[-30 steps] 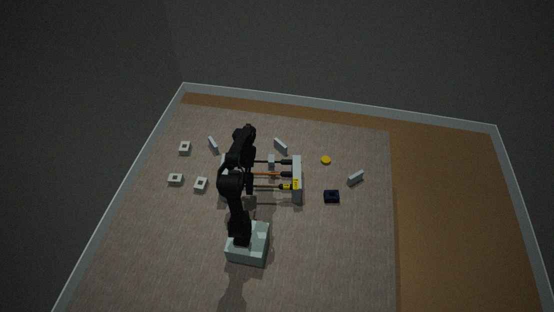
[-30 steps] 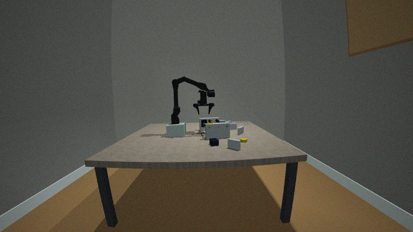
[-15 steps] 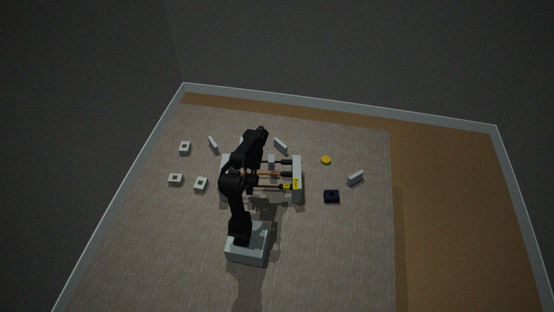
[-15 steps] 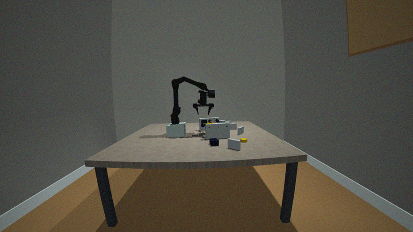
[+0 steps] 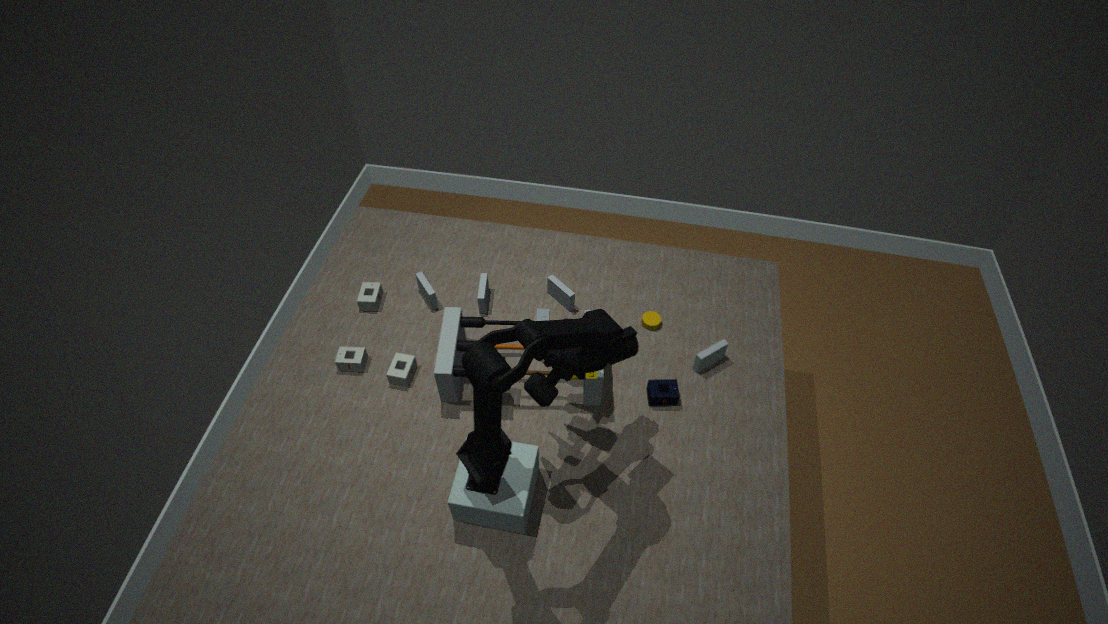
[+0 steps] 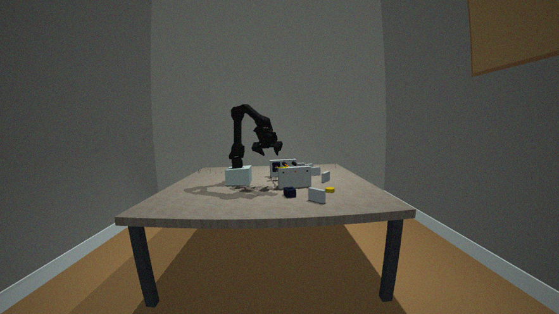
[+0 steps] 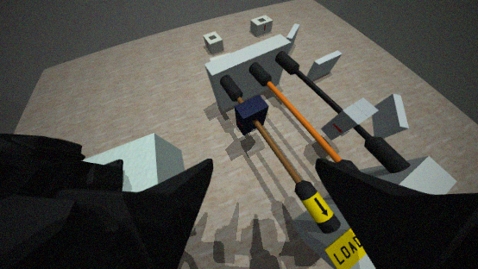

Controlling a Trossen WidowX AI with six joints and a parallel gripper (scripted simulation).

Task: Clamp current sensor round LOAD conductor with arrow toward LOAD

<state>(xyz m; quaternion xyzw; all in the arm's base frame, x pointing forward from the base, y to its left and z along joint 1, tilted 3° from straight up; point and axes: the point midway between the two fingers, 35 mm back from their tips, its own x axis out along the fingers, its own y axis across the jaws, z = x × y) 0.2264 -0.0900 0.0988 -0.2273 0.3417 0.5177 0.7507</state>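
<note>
The dark blue sensor [image 7: 252, 108] sits round the brown LOAD conductor [image 7: 276, 151], near its far end in the wrist view. It looks closed, but the latch and its arrow cannot be made out. A yellow sleeve [image 7: 318, 208] with a black arrow is at the conductor's near end, beside the yellow LOAD label [image 7: 345, 254]. The arrow points toward the label. My gripper [image 7: 263, 163] [image 6: 269, 153] is open and empty, tilted above the conductors and clear of the sensor. In the top view the arm hides the sensor.
An orange conductor [image 7: 300, 118] and a black one with a white block [image 7: 361, 110] run alongside. Another dark blue block [image 5: 662, 393] [image 6: 290, 192], a yellow disc [image 5: 651, 318] [image 6: 329, 190], upright white plates and hollow white blocks stand around the rack's end walls [image 7: 254, 53] [image 6: 294, 178].
</note>
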